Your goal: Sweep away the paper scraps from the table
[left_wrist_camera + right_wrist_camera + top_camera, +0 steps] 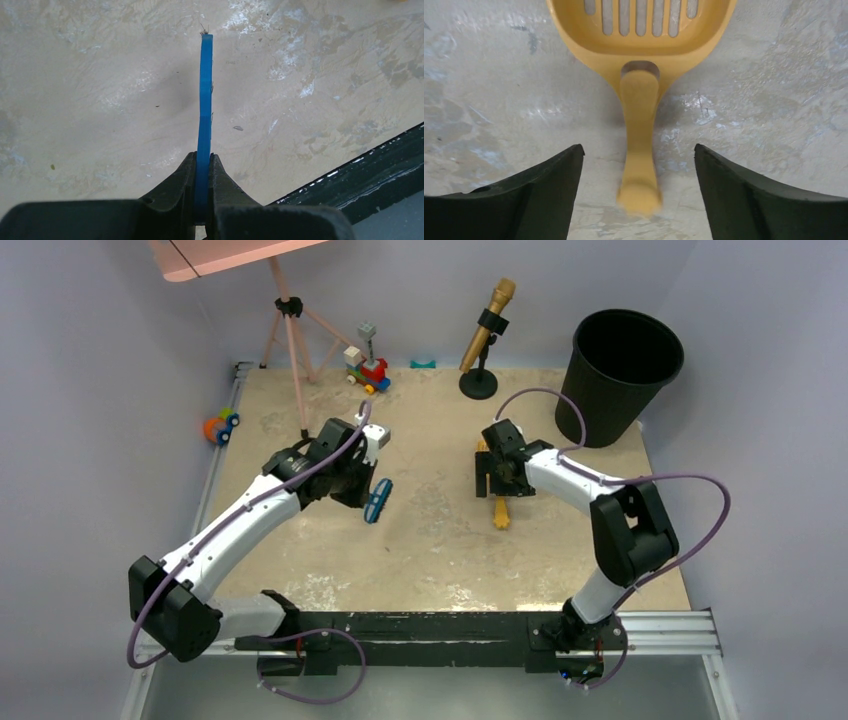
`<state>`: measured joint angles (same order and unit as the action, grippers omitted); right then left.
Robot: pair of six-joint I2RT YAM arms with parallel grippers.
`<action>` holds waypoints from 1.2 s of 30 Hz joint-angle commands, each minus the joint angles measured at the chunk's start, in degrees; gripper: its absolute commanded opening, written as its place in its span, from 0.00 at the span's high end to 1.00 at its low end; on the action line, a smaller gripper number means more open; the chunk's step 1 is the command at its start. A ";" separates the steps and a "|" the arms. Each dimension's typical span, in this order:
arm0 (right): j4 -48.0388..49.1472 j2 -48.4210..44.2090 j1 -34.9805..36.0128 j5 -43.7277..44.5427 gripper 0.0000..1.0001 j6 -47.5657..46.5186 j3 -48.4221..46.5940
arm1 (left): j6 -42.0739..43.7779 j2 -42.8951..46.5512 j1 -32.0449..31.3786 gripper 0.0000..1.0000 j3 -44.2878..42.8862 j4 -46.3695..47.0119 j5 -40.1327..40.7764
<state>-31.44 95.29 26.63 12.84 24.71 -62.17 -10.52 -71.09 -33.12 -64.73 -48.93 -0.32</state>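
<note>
No paper scraps show in any view. The beige mottled table (430, 560) lies under both arms. My left gripper (362, 487) is shut on a blue brush (380, 501) left of centre. In the left wrist view the brush (205, 90) stands edge-on between the closed fingers (203, 160), above the table. My right gripper (497, 472) is open over a yellow slotted scoop (500, 512) that lies flat on the table. In the right wrist view the scoop (639, 30) lies with its handle between my spread fingers (639, 150), untouched.
A black bin (625, 370) stands at the back right. A gold microphone on a stand (485, 335), a toy block train (367, 365), a small teal item (423, 364) and a pink tripod (290, 340) line the back. A toy car (221, 425) sits off the left edge.
</note>
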 commanded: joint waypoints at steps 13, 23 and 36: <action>9.58 -25.74 0.02 3.12 0.01 1.07 15.05 | -20.06 -7.16 0.09 1.00 0.45 17.39 -22.17; 6.53 -36.67 0.01 4.62 0.01 2.12 17.51 | -32.97 -27.75 0.15 1.00 -9.29 14.28 -15.66; 5.75 -34.65 0.00 4.26 0.01 1.84 14.68 | -38.19 -14.24 -0.87 1.00 -18.39 -22.18 36.41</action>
<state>-25.80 60.20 26.63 15.75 26.33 -44.23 -59.79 -96.49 -33.78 -88.44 -78.46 36.80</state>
